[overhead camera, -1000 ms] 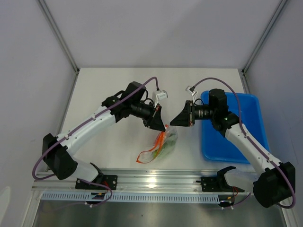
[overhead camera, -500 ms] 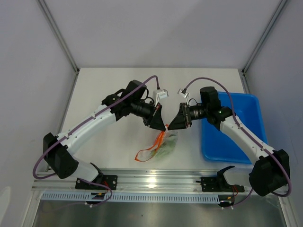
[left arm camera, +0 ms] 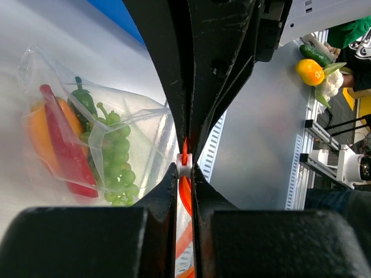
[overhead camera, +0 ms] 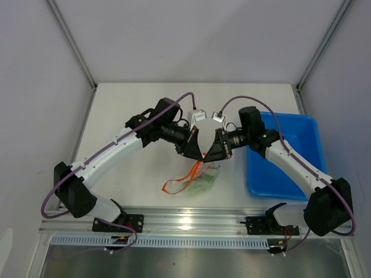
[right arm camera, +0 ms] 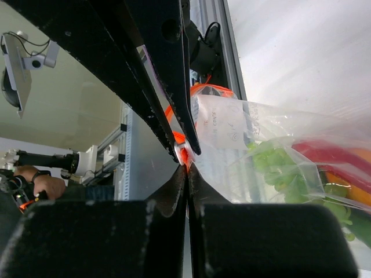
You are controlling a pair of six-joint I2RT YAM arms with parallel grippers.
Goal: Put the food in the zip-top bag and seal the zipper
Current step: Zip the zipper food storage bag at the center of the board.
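Two pinches on the zipper [left arm camera: 184, 194], tip to tip: left end effector [overhead camera: 197, 155] anchors, right end effector [overhead camera: 210, 156] probably set to run the seal. Loaded bag [overhead camera: 204, 178], food [left arm camera: 115, 165] inside, hangs above bench [overhead camera: 127, 104].

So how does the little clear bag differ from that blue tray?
The clear crinkly plastic bag is small and see-through; the blue rectangular plastic tray is larger and opaque. The left claw and right claw pinch the bag's edge; neither holds the tray. Both are plastic.

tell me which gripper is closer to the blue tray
Right. The right gripper sits just left of the blue tray; the left gripper is farther left.
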